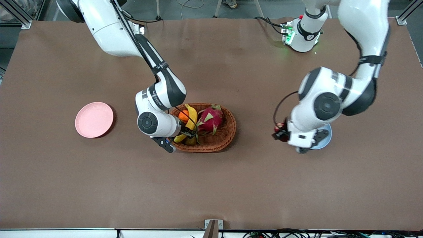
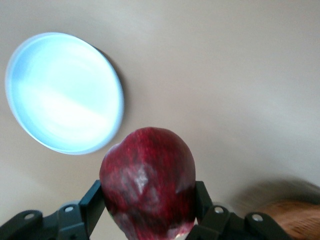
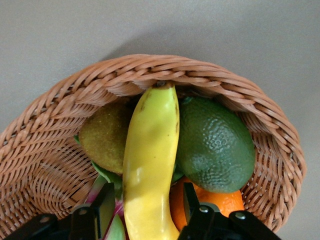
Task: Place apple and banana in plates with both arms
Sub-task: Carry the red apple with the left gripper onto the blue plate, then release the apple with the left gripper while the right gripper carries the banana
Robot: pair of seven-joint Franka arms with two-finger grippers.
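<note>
Fruit in left gripper, plates bare

Your woven basket holds the banana, an orange, a dragon fruit, a green avocado and a brownish kiwi. Your right gripper sits in it, fingers either side of the banana. Your left gripper clamps the apple over brown table beside the blue plate. The pink plate lies toward the right arm's end, open tabletop around it.
</note>
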